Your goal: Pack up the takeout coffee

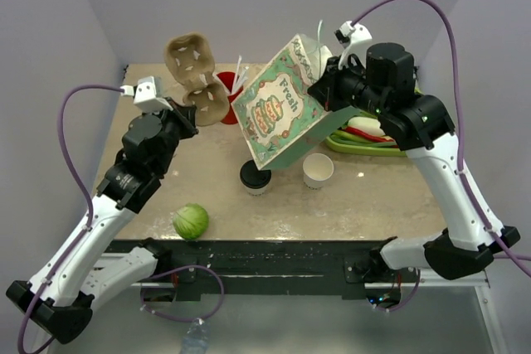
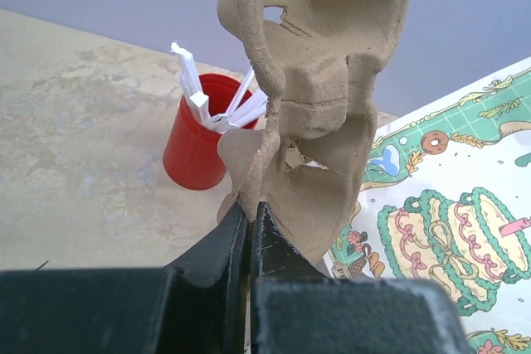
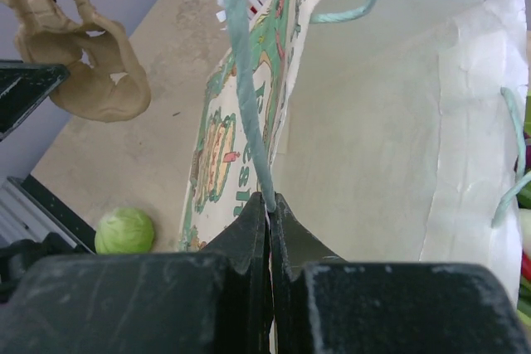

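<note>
Standing upright on the table (image 1: 373, 201), black lid up, the takeout coffee (image 1: 255, 177) sits just below the tilted paper bag (image 1: 278, 109) printed "Fresh", apart from the 2 grippers. The left gripper (image 2: 249, 211) is clamped on a cardboard cup carrier (image 2: 319, 80); the right gripper (image 3: 270, 203) pinches the bag's green handle (image 3: 243, 80).

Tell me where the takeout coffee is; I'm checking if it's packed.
In the top view, the takeout coffee stands on the table, by the lower corner of the tilted paper bag, left of the lidless white cup.
</note>
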